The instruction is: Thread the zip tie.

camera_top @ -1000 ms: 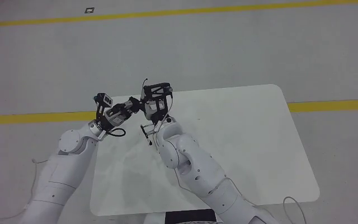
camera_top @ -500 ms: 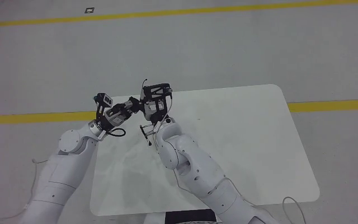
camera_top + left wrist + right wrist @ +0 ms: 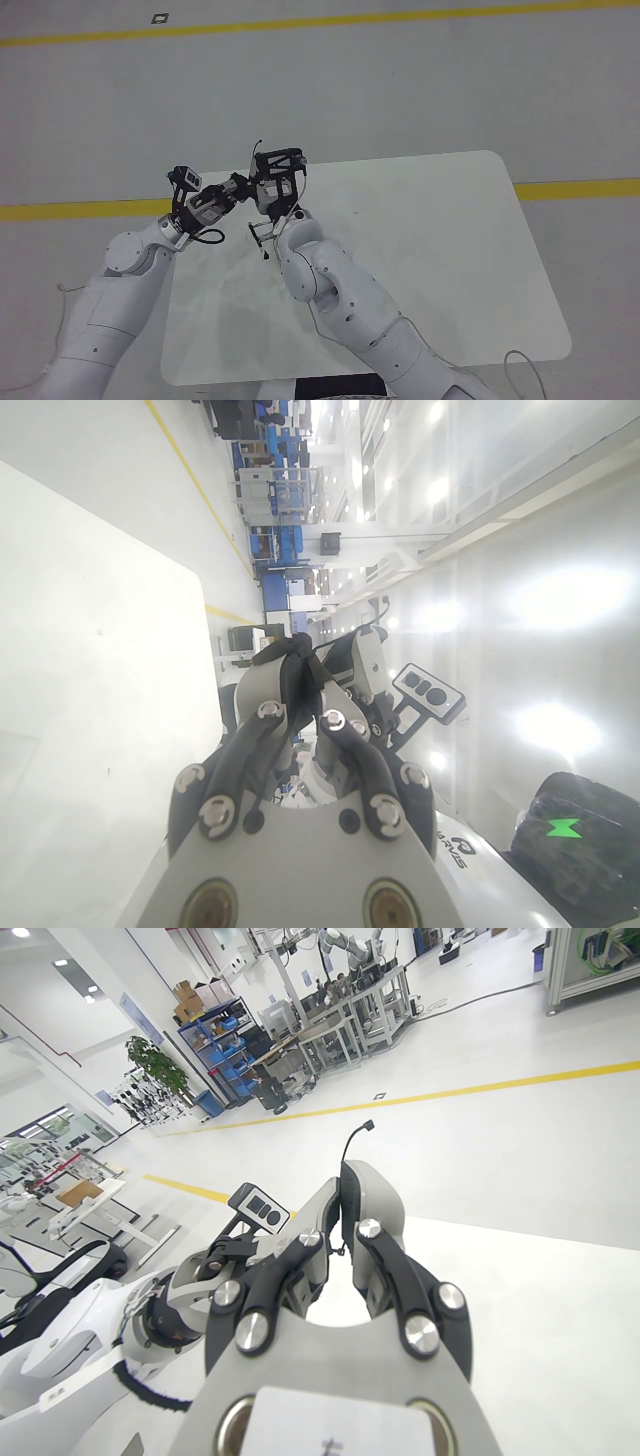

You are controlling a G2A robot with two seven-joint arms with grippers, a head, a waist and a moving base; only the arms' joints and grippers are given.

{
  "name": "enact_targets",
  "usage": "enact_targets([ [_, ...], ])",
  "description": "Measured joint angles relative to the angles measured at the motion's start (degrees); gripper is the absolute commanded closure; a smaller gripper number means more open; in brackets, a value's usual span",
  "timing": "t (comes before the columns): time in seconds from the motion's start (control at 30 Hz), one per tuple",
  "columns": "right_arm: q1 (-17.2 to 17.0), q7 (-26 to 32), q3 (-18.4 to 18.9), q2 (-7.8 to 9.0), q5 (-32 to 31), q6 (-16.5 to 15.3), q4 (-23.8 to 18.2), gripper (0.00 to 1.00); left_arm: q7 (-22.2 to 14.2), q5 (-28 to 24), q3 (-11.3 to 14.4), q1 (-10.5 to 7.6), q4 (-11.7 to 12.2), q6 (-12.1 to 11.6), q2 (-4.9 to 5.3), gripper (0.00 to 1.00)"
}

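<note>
Black zip tie (image 3: pixel 347 1143) pokes from the right gripper (image 3: pixel 342 1198), jaws clamped on it, above the far left corner of the table (image 3: pixel 450 250); left gripper (image 3: pixel 299 657) alongside, jaws pressed together, hold unclear.

**Figure: Arms and end effectors**

White, glossy, rounded arm shells (image 3: pixel 340 290). The left end effector (image 3: pixel 299 657) and right end effector (image 3: pixel 342 1193) share pale grey fingers (image 3: pixel 380 1200), black ribbed pads (image 3: pixel 347 1200), black linkage bars (image 3: pixel 400 1263) and silver screws (image 3: pixel 371 1228). A grey camera module (image 3: pixel 259 1209) and black corrugated cable (image 3: pixel 150 1395) mark the left wrist.
</note>
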Motion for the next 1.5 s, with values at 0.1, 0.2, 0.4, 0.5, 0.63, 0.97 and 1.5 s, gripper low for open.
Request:
enact_targets([
  [0.1,0.1,-0.3,0.1,-0.07,-0.1,0.3,0.1,1.0,0.0,0.0,0.0,0.0,0.0,0.0,0.0,1.0],
  [0.2,0.2,-0.4,0.1,-0.13,-0.2,0.5,0.2,1.0,0.0,0.0,0.0,0.0,0.0,0.0,0.0,1.0],
  [0.4,0.2,0.0,0.0,-0.14,-0.3,0.7,-0.3,1.0,0.0,0.0,0.0,0.0,0.0,0.0,0.0,1.0],
  [0.5,0.1,0.3,0.0,-0.08,-0.5,0.7,-0.7,1.0,0.0,0.0,0.0,0.0,0.0,0.0,0.0,1.0],
  [0.63,-0.1,0.7,0.1,0.05,-0.9,0.7,-1.3,1.0,0.0,0.0,0.0,0.0,0.0,0.0,0.0,1.0],
  [0.97,-0.7,1.4,0.2,0.38,-1.3,0.7,-1.8,1.0,0.0,0.0,0.0,0.0,0.0,0.0,0.0,1.0],
  [1.5,-0.6,1.6,0.2,0.34,-1.7,0.4,-1.8,1.0,0.0,0.0,0.0,0.0,0.0,0.0,0.0,1.0],
])
